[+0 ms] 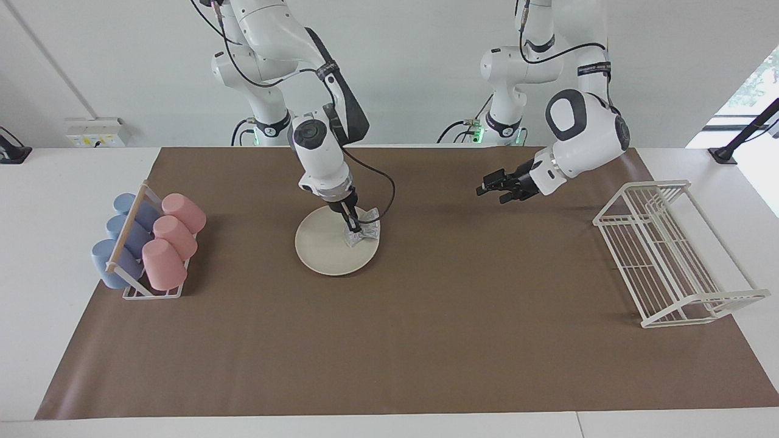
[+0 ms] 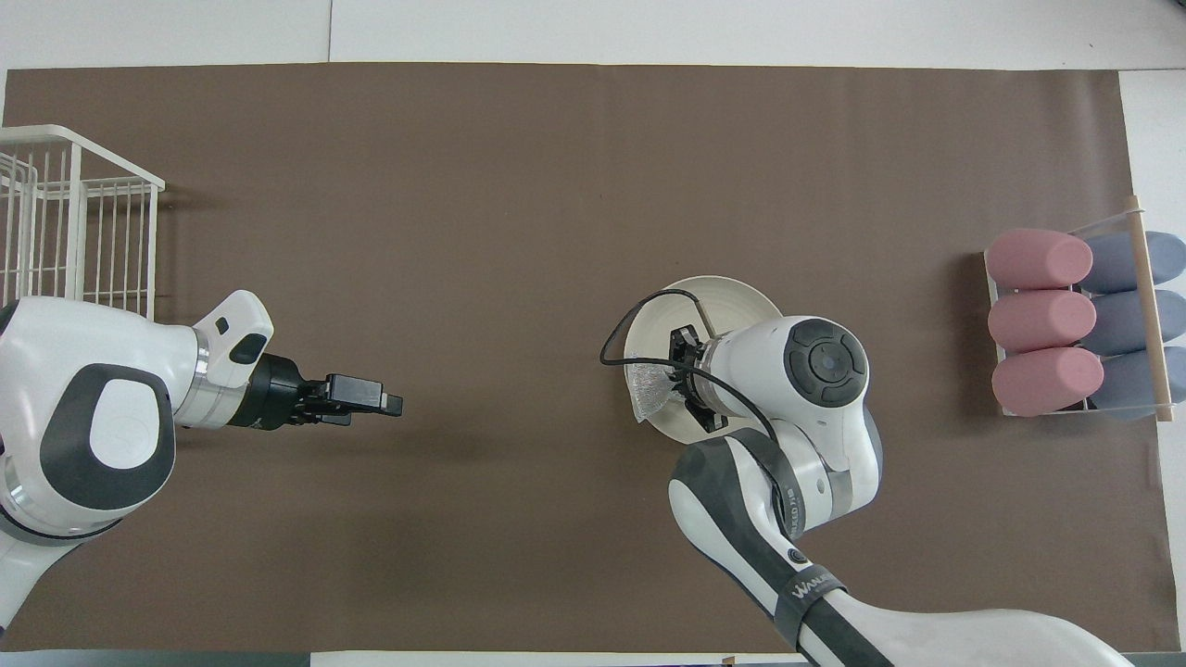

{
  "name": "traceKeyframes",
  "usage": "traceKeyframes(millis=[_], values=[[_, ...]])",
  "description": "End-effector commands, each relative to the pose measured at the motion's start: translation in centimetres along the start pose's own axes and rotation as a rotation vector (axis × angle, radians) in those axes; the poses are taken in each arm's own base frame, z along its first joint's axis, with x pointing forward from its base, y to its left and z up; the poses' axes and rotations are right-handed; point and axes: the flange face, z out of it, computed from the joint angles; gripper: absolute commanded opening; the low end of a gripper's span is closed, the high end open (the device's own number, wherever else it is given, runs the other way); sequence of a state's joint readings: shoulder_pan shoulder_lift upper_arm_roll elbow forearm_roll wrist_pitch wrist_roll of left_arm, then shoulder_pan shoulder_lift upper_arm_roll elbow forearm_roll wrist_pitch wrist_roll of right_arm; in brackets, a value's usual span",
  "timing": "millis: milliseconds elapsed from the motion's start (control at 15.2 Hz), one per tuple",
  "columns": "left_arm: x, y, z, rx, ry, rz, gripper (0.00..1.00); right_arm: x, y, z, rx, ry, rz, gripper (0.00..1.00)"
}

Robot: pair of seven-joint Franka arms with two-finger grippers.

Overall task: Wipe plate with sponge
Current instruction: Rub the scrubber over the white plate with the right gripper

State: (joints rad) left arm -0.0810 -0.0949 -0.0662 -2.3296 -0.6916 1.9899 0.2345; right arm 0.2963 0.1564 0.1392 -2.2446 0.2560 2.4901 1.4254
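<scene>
The cream-white plate (image 1: 325, 250) (image 2: 732, 295) lies flat on the brown mat in the middle of the table. My right gripper (image 1: 353, 229) (image 2: 684, 378) points down over the plate's rim on the side toward the left arm's end, shut on the silvery glittery sponge (image 1: 366, 231) (image 2: 651, 391). The sponge rests down against the plate at that rim and partly overhangs it. The right arm's wrist hides much of the plate in the overhead view. My left gripper (image 1: 494, 190) (image 2: 387, 406) hangs open and holds nothing, over bare mat between the plate and the wire rack.
A small rack of pink and blue cups (image 1: 152, 243) (image 2: 1075, 324) lying on their sides stands at the right arm's end. A white wire dish rack (image 1: 669, 255) (image 2: 65, 213) stands at the left arm's end. A black cable loops from the right wrist above the plate.
</scene>
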Motion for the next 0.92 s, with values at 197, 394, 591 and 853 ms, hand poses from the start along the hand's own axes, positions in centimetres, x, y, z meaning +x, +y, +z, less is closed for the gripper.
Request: traceKeyframes(millis=[197, 394, 591, 853], values=[[0.4, -0.3, -0.3, 0.02, 0.01, -0.011, 1.0, 6.9, 1.6, -0.2, -0.001, 0.002, -0.089, 0.0], [0.6, -0.5, -0.8, 0.018, 0.02, -0.019, 1.0, 8.2, 1.8, -0.4, 0.001, 0.003, -0.108, 0.0], [0.8, -0.4, -0.9, 0.016, 0.023, -0.078, 1.0, 5.3, 1.6, 0.1, -0.008, -0.006, -0.093, 0.0], [1.0, -0.1, -1.2, 0.015, 0.026, -0.073, 1.0, -0.5, 1.1, 0.8, 0.026, -0.007, 0.029, 0.0]])
